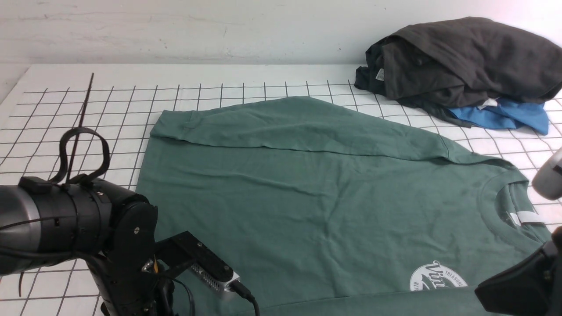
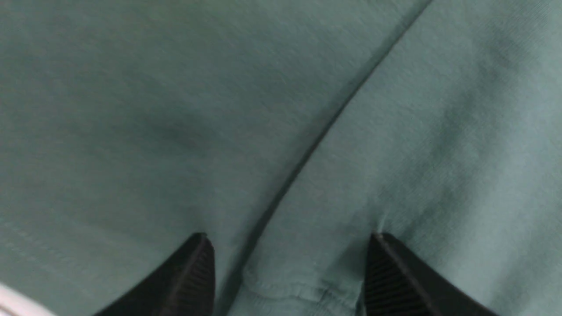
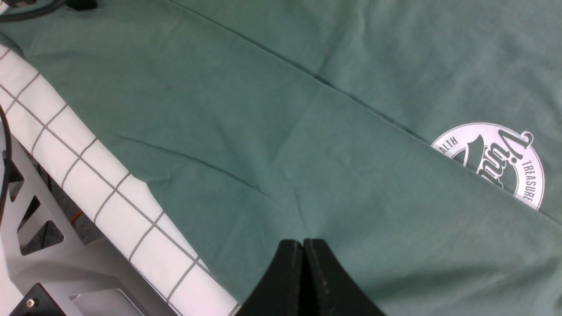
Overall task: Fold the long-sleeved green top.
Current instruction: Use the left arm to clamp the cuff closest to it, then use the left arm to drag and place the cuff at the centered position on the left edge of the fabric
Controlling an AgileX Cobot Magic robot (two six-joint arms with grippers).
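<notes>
The green long-sleeved top [image 1: 307,188] lies flat on the gridded table, neck to the right, with its white neck label [image 1: 529,217] and white round logo [image 1: 437,276] showing. The far sleeve [image 1: 285,125] is folded across the body. The near sleeve [image 3: 263,175] lies along the front edge and covers part of the logo [image 3: 500,162]. My left gripper [image 2: 289,239] is open, its fingers on either side of that sleeve's cuff [image 2: 290,289]. My right gripper [image 3: 303,241] is shut, tips well above the sleeve fabric, with nothing seen between them. Only my left gripper's fingers are out of the front view.
A dark grey-black heap of clothes [image 1: 461,61] lies on a bright blue garment [image 1: 505,116] at the back right. My left arm [image 1: 88,219] fills the front left and my right arm [image 1: 518,285] the front right. The table's front edge [image 3: 109,175] runs just beside the sleeve.
</notes>
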